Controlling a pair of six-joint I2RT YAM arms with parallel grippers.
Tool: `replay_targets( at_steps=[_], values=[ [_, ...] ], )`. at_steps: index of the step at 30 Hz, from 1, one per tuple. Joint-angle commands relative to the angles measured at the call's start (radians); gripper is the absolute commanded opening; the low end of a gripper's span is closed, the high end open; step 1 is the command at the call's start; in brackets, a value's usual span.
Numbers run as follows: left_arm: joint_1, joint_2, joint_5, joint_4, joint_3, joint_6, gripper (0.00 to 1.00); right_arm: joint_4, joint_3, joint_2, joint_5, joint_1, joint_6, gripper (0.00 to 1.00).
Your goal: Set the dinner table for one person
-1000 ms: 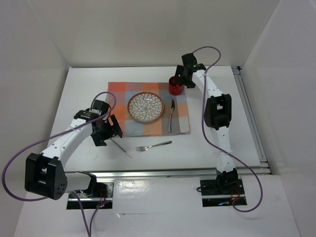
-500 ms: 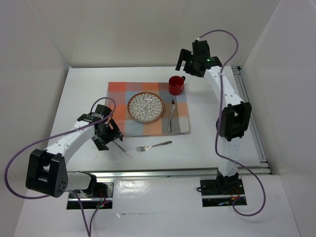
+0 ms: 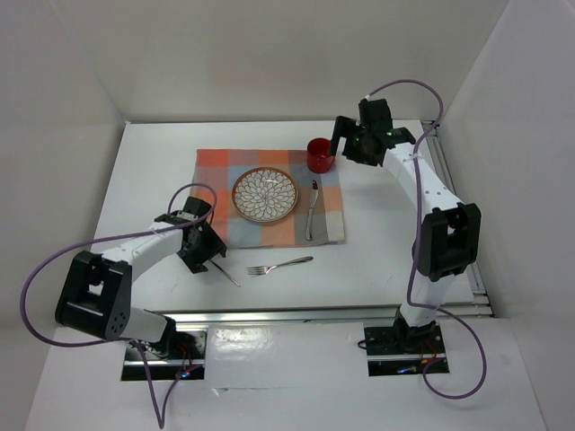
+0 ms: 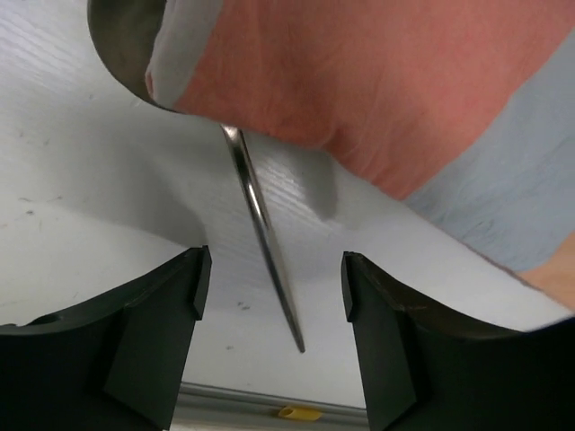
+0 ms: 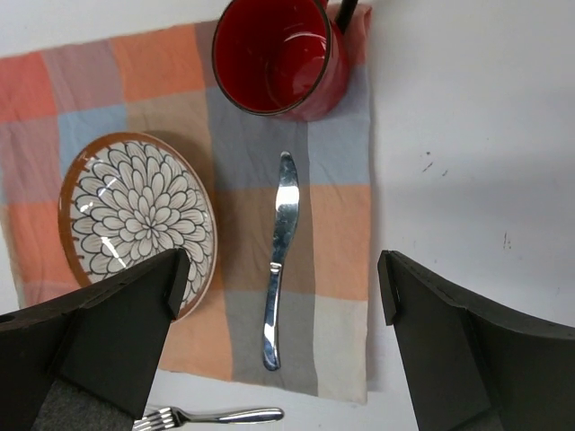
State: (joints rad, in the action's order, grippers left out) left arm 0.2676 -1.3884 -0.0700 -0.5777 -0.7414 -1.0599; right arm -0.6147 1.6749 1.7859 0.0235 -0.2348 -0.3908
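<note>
Left gripper (image 3: 207,251): I have come down low at the near-left corner of the cloth. My jaws are narrowing but are apart, one finger on each side of a handle, gripping nothing yet.
Slim steel utensil (image 4: 265,242): it lies flat on the bare table, with its handle between my left fingers and clear of both. Its far end meets the cloth's edge, and I cannot tell whether it is a spoon.
Large plain white tabletop (image 3: 153,171): this is the dinner table, spread under both my arms and carrying every item.
Orange, red and grey-blue checked cloth (image 3: 216,166): it sits mid-table as the place mat.
Round brown-rimmed plate with a white petal pattern (image 3: 266,194): it rests on the cloth, left of centre.
Steel fork (image 3: 280,265): it lies off the cloth, just in front of it, unplaced.
Steel knife (image 3: 311,213): it lies on the cloth, right of the plate.
Red enamel mug (image 3: 319,154): it now stands alone and upright at the cloth's far right corner.
Right gripper (image 3: 344,139): I have let go and drawn back; my jaws are spread wide and empty.
Meaning: the mug looks done; I judge the left utensil and the fork remain.
</note>
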Motion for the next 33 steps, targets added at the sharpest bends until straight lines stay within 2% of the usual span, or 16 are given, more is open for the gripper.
replay_targets(
  at_steps=[1, 3, 4, 7, 8, 11, 12, 15, 16, 21, 26, 31, 33],
  values=[
    [0.005, -0.035, -0.040, 0.065, 0.023, -0.058, 0.75, 0.041, -0.027, -0.074, 0.001, 0.006, 0.021, 1.00],
    [0.005, -0.061, -0.068, 0.055, 0.023, -0.083, 0.72, 0.041, -0.038, -0.083, -0.011, 0.006, 0.021, 1.00],
    [0.005, -0.081, -0.085, 0.043, 0.023, -0.094, 0.66, 0.041, -0.038, -0.083, -0.011, 0.006, 0.021, 1.00],
    [0.005, -0.115, -0.117, -0.032, 0.001, -0.132, 0.54, 0.030, -0.038, -0.083, -0.020, 0.006, 0.021, 1.00],
    [0.005, -0.124, -0.126, -0.051, -0.010, -0.143, 0.45, 0.030, -0.038, -0.083, -0.020, 0.006, 0.021, 1.00],
    [0.005, -0.115, -0.146, -0.111, -0.010, -0.157, 0.29, 0.030, -0.047, -0.092, -0.030, 0.006, 0.030, 1.00],
    [0.005, -0.100, -0.146, -0.123, -0.010, -0.157, 0.20, 0.030, -0.047, -0.092, -0.030, 0.006, 0.030, 1.00],
    [0.005, -0.008, -0.166, -0.213, -0.010, -0.157, 0.08, 0.021, -0.047, -0.092, -0.040, 0.015, 0.030, 1.00],
    [0.005, 0.052, -0.178, -0.244, 0.000, -0.184, 0.00, 0.021, -0.047, -0.103, -0.040, 0.015, 0.030, 1.00],
    [-0.005, 0.227, -0.227, -0.388, -0.039, -0.164, 0.00, 0.041, -0.076, -0.103, -0.030, 0.025, 0.030, 1.00],
    [0.030, 0.301, -0.228, -0.344, -0.183, 0.151, 0.00, 0.023, -0.067, -0.092, -0.057, 0.025, 0.021, 1.00],
    [0.120, 0.125, -0.191, -0.360, -0.480, 0.265, 0.00, 0.001, -0.119, -0.092, -0.045, 0.025, 0.021, 1.00],
    [0.182, -0.001, -0.148, -0.341, -0.567, 0.304, 0.00, 0.001, -0.154, -0.123, -0.030, 0.025, 0.021, 1.00]
  ],
)
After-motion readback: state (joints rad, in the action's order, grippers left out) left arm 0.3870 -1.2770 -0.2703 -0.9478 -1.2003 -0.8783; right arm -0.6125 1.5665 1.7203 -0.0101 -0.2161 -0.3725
